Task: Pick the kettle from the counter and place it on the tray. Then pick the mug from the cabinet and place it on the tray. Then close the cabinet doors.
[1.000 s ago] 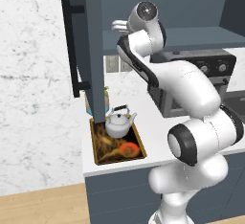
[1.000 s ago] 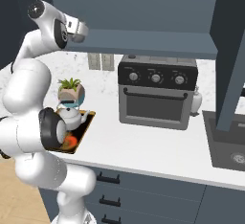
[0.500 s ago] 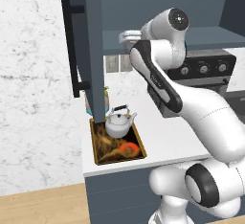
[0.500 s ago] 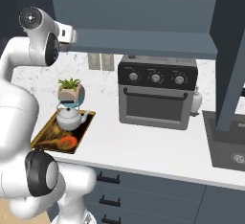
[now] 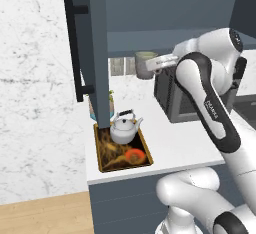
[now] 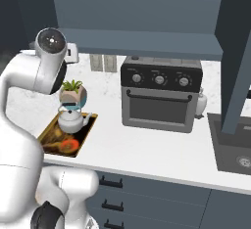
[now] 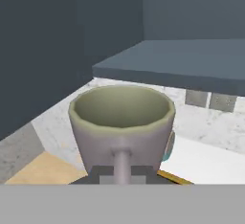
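My gripper [image 5: 159, 62] is shut on the handle of the grey-green mug [image 5: 145, 64], holding it in the air just below and in front of the cabinet shelf [image 5: 165, 35]. The hand view looks into the mug [image 7: 121, 118], which is upright and empty. The white kettle [image 5: 123, 128] stands at the far end of the tray [image 5: 124, 166] on the white counter [image 5: 167, 140], below and left of the mug. From the right I see the kettle [image 6: 71, 121] and tray [image 6: 87, 126] beside my arm. Both cabinet doors stand open: the left door [image 5: 96, 53] and the right door [image 6: 238, 52].
A black toaster oven [image 6: 160, 93] sits mid-counter, with a small white bottle [image 6: 200, 103] and a dark sink [image 6: 236, 150] to its right. A teal-and-white plant pot [image 6: 73, 94] stands behind the tray. An orange shape is printed on the tray.
The arm has drawn the mug out of the cabinet, down and to the right in the left base view. Kettle and tray have not moved.
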